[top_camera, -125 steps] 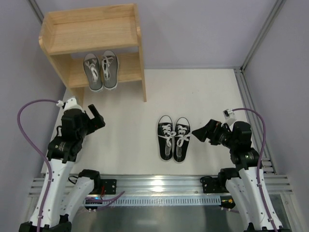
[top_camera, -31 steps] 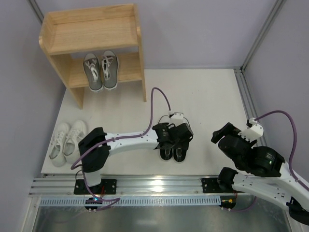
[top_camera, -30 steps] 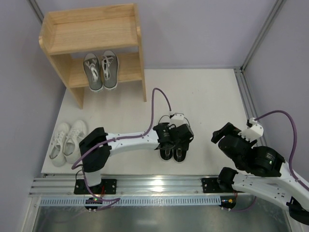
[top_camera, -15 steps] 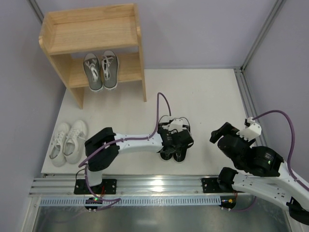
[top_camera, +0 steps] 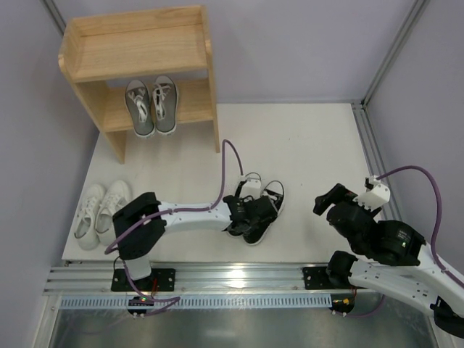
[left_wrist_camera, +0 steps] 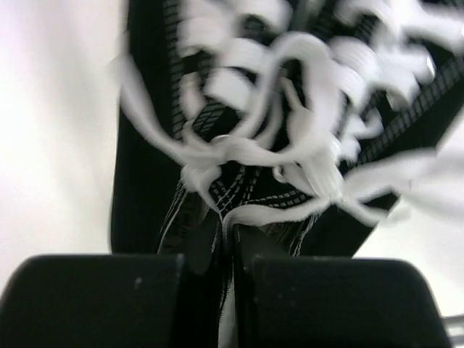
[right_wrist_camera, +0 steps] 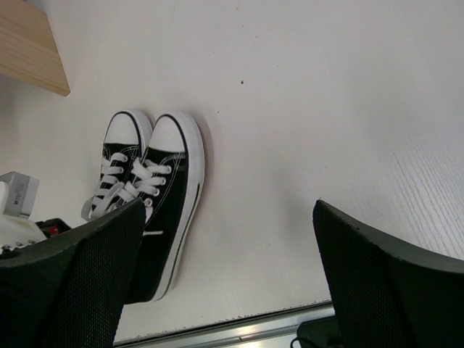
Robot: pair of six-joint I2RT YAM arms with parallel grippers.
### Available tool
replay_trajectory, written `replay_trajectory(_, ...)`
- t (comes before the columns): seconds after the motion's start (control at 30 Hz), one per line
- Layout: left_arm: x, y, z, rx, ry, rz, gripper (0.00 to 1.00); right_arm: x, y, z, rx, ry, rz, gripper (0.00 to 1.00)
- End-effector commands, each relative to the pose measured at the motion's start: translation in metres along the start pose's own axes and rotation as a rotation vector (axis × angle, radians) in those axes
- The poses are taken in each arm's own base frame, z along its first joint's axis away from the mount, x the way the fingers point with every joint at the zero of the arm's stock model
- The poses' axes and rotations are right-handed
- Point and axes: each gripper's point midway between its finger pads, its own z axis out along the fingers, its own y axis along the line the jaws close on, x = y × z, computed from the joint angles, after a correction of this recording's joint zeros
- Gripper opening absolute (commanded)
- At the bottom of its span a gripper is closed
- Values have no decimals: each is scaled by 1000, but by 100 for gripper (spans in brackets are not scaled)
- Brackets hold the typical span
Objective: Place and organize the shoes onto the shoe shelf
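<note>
While it has room, light-wood two-tier shoe shelf (top_camera: 130,51): grey lace-up pair (top_camera: 151,106) lower left; aim beside.
Left gripper (top_camera: 250,206): pinched on black canvas white-toed sneakers (top_camera: 268,208) mid-floor; lift level.
Right gripper (top_camera: 328,201): spread, idle.

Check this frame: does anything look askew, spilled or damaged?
The black sneakers sit askew, toes angled toward the far right, unlike the grey pair sitting square on the shoe shelf lower tier. The left gripper has its fingers shut on them by the laces. Nothing looks spilled or damaged.
</note>
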Motion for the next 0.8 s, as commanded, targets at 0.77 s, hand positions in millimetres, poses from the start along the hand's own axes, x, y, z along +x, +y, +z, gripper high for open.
replay_trajectory(0.77, -71, 205, -120, -162, -210, -288, 0, 8, 30, 12, -72, 1, -46, 97)
